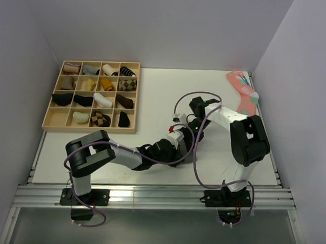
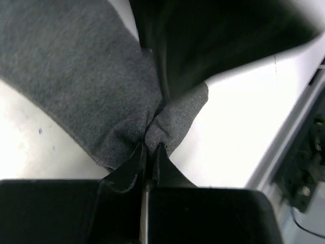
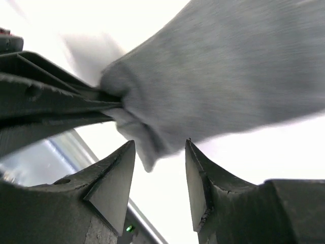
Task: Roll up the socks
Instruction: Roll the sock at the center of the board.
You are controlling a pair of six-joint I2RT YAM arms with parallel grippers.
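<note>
My left pincer (image 2: 150, 147) is clamped tight on a fold at the edge of the socks (image 2: 76, 76), and the charcoal-grey knit bunches where my fingertips meet. The rest of the fabric spreads away from there over the white table (image 2: 238, 117). My right pincer (image 3: 160, 152) stands parted, with the gathered corner of the knit showing in the gap between its tips. I cannot tell whether it touches them. From above, both my wrists meet near mid-table and cover the socks. A salmon-pink sock (image 1: 242, 93) lies at the far right corner.
</note>
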